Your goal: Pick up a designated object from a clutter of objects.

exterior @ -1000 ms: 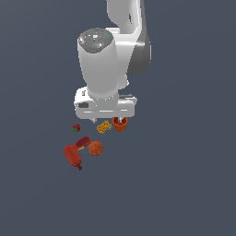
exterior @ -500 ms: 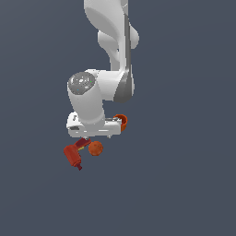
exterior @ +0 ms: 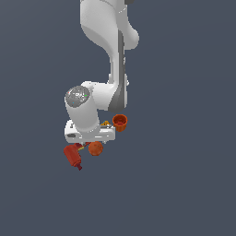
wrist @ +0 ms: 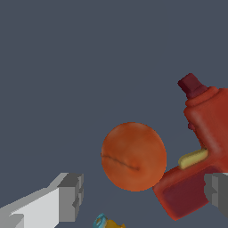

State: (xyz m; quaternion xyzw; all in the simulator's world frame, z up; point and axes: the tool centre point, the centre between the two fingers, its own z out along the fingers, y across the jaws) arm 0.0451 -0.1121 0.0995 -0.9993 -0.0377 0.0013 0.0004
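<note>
I am holding my gripper wide, jaws straddling the orange ball; probably rigid, smooth, roll-prone, so I am targeting its widest line, drill touching.

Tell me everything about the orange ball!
The ball is smooth, round and plain orange, with one thin dark crease across its skin, like a real orange. It looks whole and sits on the grey floor. Beside it lies the dark red drill, so close that touching cannot be ruled out. The claw is open, one finger on each side, not touching it. In the exterior view the ball peeks out just under the robot's hand.
</note>
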